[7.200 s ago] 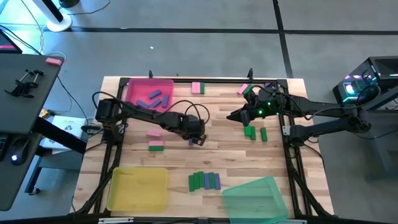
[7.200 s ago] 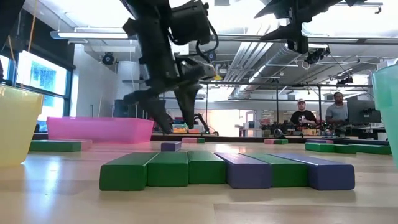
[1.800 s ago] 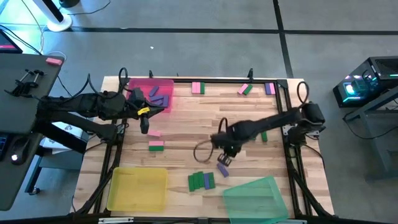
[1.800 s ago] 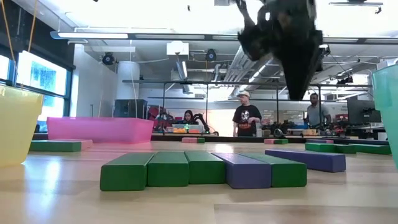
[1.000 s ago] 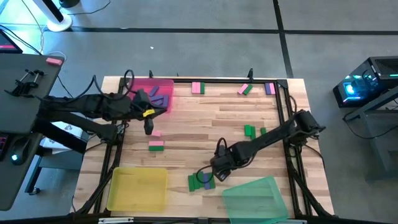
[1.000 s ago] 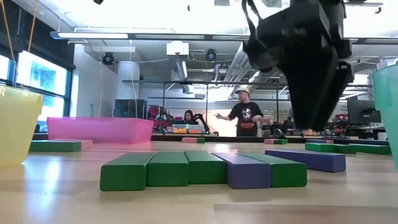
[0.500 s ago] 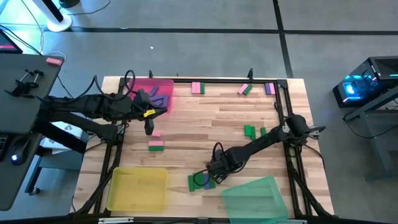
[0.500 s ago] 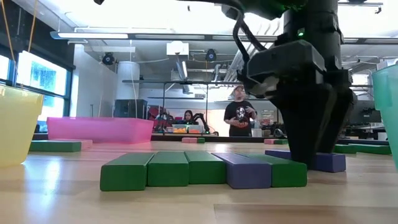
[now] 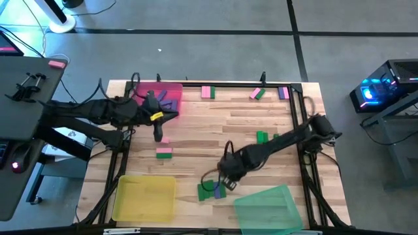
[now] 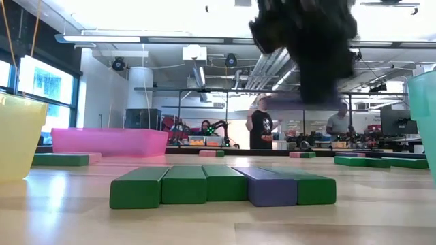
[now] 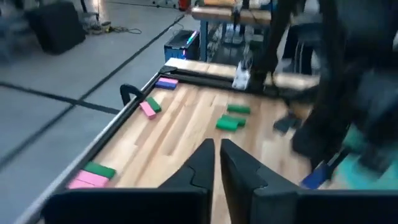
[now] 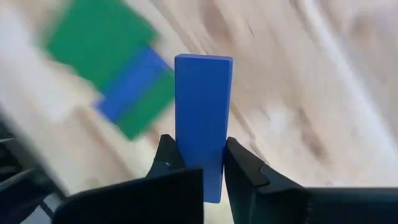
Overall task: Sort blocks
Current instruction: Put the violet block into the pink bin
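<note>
My right gripper (image 9: 223, 183) hangs above the near middle of the table, shut on a purple-blue block (image 12: 202, 106). Under it a row of green blocks with one purple one (image 10: 221, 185) lies flat on the wood. My left gripper (image 9: 157, 135) is shut on nothing and hovers beside the pink tray (image 9: 141, 96), which holds purple blocks. More blocks lie loose: a pink and green pair (image 9: 164, 152), green ones (image 9: 262, 137), and pink, green and purple ones along the far edge (image 9: 256, 94). My right gripper pinches the purple-blue block by its two long sides (image 12: 186, 146) between its two fingers, nearer one end than the other. The fingers come steeply from above and lie across the block. The block is lifted clear of the table and shows blurred in the low view.
A yellow tray (image 9: 145, 198) stands at the near left and a green tray (image 9: 268, 207) at the near right, close to my right gripper. A black frame rail (image 9: 300, 124) runs along the table's sides. People stand in the room beyond the table.
My right gripper came down over the lone purple-blue block beside the row, shut on it and rose. The block has left the table and hangs in the fingers. The row of blocks stayed where it was.
</note>
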Available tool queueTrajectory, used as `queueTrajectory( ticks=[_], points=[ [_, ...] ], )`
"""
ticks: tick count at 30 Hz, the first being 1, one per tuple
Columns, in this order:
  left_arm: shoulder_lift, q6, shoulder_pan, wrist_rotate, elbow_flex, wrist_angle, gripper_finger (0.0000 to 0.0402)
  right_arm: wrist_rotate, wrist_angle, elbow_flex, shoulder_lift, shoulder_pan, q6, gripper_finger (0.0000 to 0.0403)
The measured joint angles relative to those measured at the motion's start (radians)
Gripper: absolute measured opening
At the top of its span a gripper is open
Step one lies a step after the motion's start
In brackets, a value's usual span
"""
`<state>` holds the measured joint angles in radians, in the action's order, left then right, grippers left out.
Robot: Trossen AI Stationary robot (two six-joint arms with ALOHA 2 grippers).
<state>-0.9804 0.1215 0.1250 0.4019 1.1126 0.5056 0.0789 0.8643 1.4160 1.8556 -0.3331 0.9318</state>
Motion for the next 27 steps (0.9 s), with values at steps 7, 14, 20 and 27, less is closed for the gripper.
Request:
queueTrajectory(
  ticks=[7,14,20,27],
  points=[
    [-0.150,-0.363,0.036,-0.115,0.000,-0.082,0.0118,0.100,-0.074,0.126,-0.098,0.074,-0.262,0.0004],
    [-0.280,-0.557,0.143,-0.136,0.000,-0.181,0.0221,0.274,-0.051,0.254,-0.097,0.139,-0.453,0.0003],
    [-0.352,-0.668,0.216,-0.187,0.000,-0.232,0.0249,0.395,-0.041,0.320,-0.097,0.180,-0.514,0.0001],
    [-0.442,-0.819,0.245,-0.153,0.000,-0.426,0.0249,0.456,-0.033,0.315,-0.089,0.205,-0.522,0.0001]
  ],
)
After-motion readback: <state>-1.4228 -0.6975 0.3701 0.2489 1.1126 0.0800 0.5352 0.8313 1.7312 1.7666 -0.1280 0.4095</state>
